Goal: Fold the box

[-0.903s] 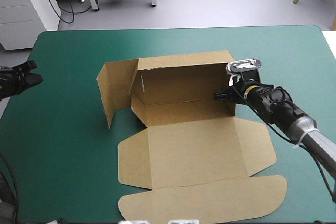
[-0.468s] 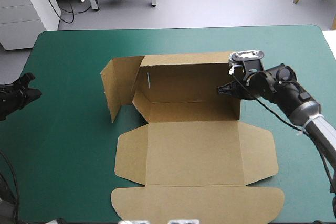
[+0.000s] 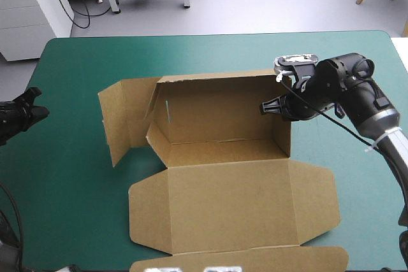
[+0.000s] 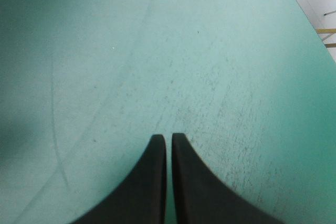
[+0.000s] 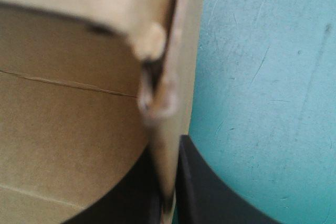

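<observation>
Right gripper (image 3: 266, 107) jaws clamped on box (image 3: 229, 189) end wall, 3 o'clock side, middle of counter (image 3: 83, 62). Since a moment ago: back wall taller, loose flap swung toward 9, lid slid toward 6. Walls rising, nothing tucked yet, I reckon. Left gripper (image 3: 39, 103) at 9 o'clock edge, jaws together, empty.

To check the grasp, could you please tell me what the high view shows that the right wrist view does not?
Only the high view: the whole box, its lid flat, and the left gripper aside near the table's left edge. Only the right wrist view: the right gripper shut on the box's wall. Both: brown board, teal-green cover.
</observation>
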`<state>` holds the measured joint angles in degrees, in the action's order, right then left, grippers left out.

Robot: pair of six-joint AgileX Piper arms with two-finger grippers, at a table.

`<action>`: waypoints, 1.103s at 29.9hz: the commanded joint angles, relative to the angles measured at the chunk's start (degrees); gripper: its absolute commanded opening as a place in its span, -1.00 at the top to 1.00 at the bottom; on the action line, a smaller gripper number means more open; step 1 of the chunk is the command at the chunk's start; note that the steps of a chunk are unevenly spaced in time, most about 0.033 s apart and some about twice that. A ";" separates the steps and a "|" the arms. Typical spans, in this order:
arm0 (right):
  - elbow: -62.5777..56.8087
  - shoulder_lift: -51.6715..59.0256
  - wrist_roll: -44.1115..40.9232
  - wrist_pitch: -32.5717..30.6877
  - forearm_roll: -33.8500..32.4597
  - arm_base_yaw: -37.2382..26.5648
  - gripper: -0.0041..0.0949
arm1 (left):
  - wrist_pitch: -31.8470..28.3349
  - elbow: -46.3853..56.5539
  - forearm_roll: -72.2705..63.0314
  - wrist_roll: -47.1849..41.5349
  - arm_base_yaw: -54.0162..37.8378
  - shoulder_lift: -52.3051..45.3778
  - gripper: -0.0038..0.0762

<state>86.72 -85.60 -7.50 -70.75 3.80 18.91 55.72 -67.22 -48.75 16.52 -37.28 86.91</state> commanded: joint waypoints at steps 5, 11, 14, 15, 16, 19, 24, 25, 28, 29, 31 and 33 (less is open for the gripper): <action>-2.59 -3.84 2.09 1.84 0.25 -0.33 0.92 | -0.77 -1.37 -4.60 -0.24 -0.03 -2.01 0.87; -2.12 -10.45 2.92 6.22 -0.48 -0.33 0.92 | -0.17 -1.37 -4.95 -0.24 -0.03 -2.01 0.87; -0.97 -12.64 2.92 8.78 -1.39 -0.33 0.92 | -0.17 -1.37 -4.95 -0.24 -0.03 -2.01 0.88; -0.42 -13.34 2.92 9.40 -1.84 -0.33 0.92 | -0.17 -1.37 -4.95 -0.24 -0.03 -2.01 0.89; 0.15 -13.86 2.92 9.65 -2.07 -0.33 0.92 | -0.17 -1.37 -4.95 -0.24 -0.03 -2.01 0.90; 2.08 -15.34 2.92 10.49 -2.23 -0.33 0.88 | -0.17 -1.37 -4.95 -0.24 -0.03 -2.01 0.92; 4.98 -15.91 4.31 10.54 -2.08 -0.33 0.41 | -0.09 -1.37 -4.95 -0.24 -0.03 -2.01 0.93; 5.72 -15.91 4.31 10.44 -2.08 -0.33 0.25 | -0.09 -1.37 -4.95 -0.24 -0.03 -2.01 0.93; 8.50 -15.91 4.21 9.85 -2.08 -0.33 -0.28 | -0.04 -1.37 -4.95 -0.24 -0.03 -2.01 0.93; 9.55 -15.91 3.94 9.36 -2.08 -0.33 -0.41 | -0.04 -1.37 -4.95 -0.24 -0.03 -2.01 0.93; 12.86 -15.91 3.94 7.18 -1.81 -0.33 -0.64 | -0.41 -1.37 -4.95 -0.24 -0.03 -2.01 0.93; 16.88 -15.91 3.94 3.52 -1.81 -0.33 -0.69 | -0.54 -1.37 -4.84 -0.24 -0.03 -2.01 0.93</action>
<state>97.80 -104.35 -4.01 -64.65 1.95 18.55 55.73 -67.05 -50.28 16.56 -37.28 86.91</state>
